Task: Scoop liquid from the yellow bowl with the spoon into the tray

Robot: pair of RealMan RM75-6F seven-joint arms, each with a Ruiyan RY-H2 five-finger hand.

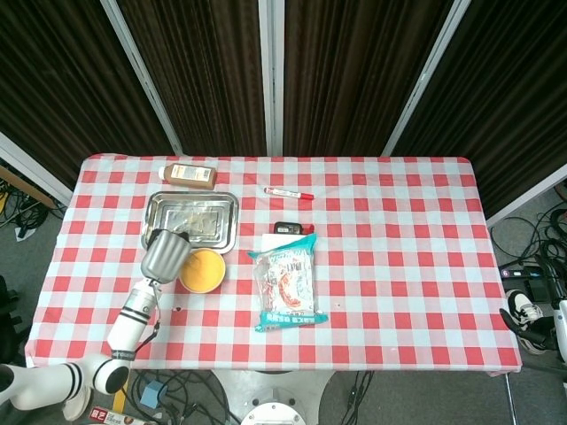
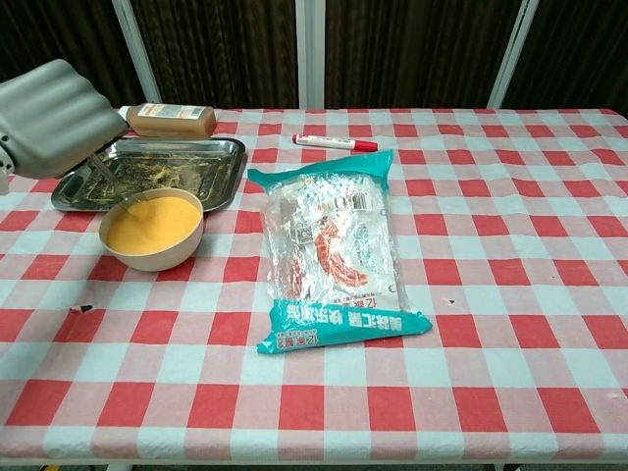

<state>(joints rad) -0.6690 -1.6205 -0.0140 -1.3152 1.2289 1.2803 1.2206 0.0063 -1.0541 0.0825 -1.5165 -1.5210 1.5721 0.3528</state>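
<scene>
The carrying step looks to be under way: the left hand [image 2: 54, 106] is hovering over the near-left edge of the shallow steel tray [image 2: 224, 175], fingers closed around a thin metal spoon handle [image 2: 98, 169]. The round yellow bowl of orange liquid [image 2: 152, 228] is sitting on the worktop just before the tray. Next, tipping the spoon gently over the tray seems needed.

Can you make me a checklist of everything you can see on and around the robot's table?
Surface: table, red-white checked cloth.
Job's things: bowl of yellow liquid beside tray; spoon handle under left hand, its scoop end hidden.
Clutter: snack bag, marker, bottle, small black thing.
Hands: left hand over tray's near edge, grips spoon; right hand nothing seen.
Cables: on floor at right.
Surroundings: dark curtains.
</scene>
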